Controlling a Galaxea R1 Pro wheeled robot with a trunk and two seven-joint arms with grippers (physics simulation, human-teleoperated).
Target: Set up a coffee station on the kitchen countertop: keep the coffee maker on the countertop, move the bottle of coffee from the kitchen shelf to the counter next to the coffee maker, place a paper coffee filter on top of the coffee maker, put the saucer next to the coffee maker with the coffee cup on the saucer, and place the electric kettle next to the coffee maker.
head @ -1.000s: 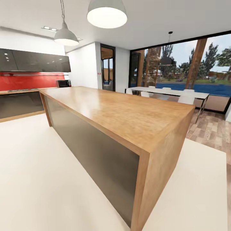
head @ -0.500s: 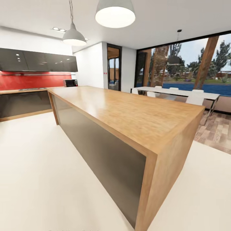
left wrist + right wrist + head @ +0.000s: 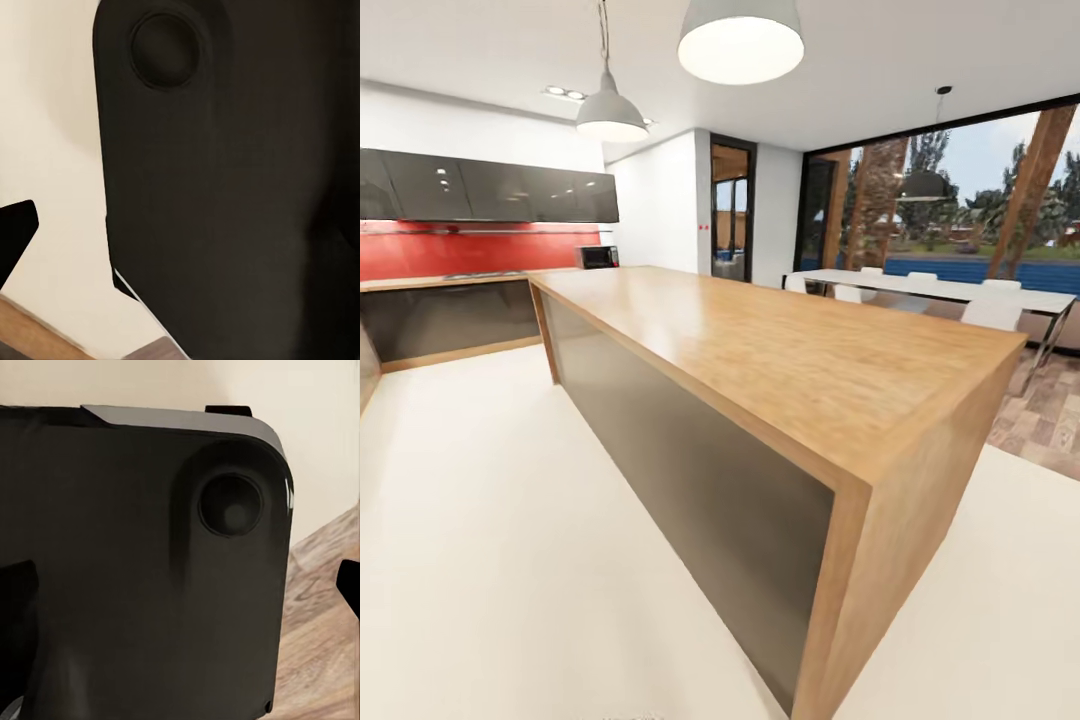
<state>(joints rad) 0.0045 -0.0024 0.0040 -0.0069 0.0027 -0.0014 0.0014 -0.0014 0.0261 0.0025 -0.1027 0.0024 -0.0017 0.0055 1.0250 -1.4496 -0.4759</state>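
An open kitchen with a pale floor (image 3: 490, 560) is seen from the head view, lit by two pendant lamps (image 3: 740, 40) at 12 o'clock. A long kitchen island (image 3: 780, 360) with a wooden top and dark grey side panels runs from the 5 o'clock corner toward 11 o'clock. At 9 o'clock a wall counter (image 3: 450, 285) is set under dark upper cabinets (image 3: 490, 188) and a red backsplash (image 3: 470, 250), and a small dark appliance (image 3: 598, 257), perhaps a microwave, is placed at that counter's far end. At 3 o'clock a white dining table (image 3: 940, 288) with white chairs is set before large windows. In each wrist view a dark robot body panel (image 3: 225, 187) is shown close up above the floor; the state of either gripper cannot be told. None of the coffee things can be made out.
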